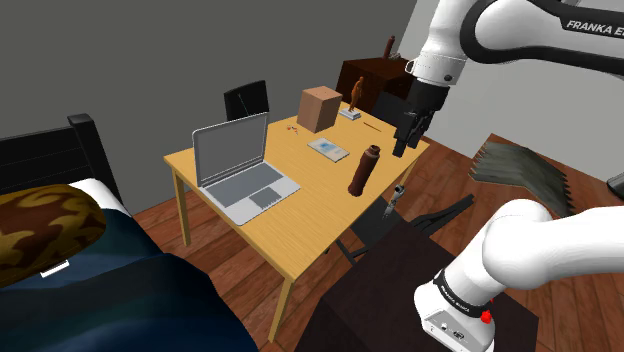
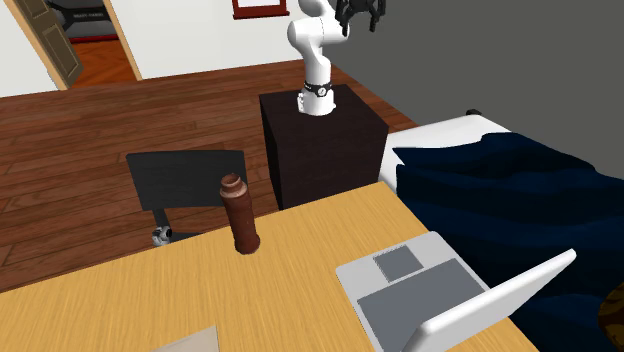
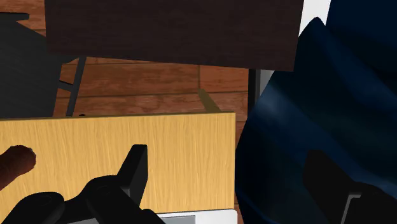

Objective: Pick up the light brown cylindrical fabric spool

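Your fingers point(image 3: 135, 167) wide open, empty, high up; brown spool point(image 1: 364, 170) upright on table point(image 1: 300, 225), book point(image 1: 328, 149) near, laptop point(image 1: 240, 165) well apart.

The tall cylindrical spool point(image 1: 364, 170) is dark reddish-brown. The rectangular wooden table point(image 1: 300, 222) is honey-yellow with fine grain. The open laptop point(image 1: 240, 165) is silver-grey, the rumpled bedding point(image 1: 130, 300) is navy, and the rounded cushion point(image 1: 40, 225) swirls brown and gold.

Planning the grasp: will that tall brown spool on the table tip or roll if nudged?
The brown spool stands upright, tall and narrow, so it likely tips easily. Once down, its round body would probably roll on the table. It looks rigid.
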{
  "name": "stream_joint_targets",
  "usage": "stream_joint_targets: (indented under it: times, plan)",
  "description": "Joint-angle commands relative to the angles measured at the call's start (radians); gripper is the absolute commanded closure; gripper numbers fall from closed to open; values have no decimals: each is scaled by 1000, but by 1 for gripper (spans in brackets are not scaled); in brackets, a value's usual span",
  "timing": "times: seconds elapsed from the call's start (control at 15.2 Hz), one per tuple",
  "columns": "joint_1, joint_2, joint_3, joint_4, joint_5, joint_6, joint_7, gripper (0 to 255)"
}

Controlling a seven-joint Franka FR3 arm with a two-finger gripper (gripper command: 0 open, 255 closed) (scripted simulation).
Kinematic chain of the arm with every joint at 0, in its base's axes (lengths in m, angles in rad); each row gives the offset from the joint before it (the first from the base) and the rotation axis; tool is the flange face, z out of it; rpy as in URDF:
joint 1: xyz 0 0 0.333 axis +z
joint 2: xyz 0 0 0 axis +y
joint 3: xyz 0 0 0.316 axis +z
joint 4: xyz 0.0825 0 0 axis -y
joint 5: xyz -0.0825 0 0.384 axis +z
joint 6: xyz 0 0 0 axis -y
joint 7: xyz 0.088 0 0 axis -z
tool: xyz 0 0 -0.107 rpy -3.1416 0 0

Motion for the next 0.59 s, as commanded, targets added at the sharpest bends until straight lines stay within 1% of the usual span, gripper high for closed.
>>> stream_joint_targets:
  times: [0.0,0.53]
  plan:
    - [0,0,0,0,0,0,0,0]
    - [-58,150,-149,-15,-82,175,-180,0]
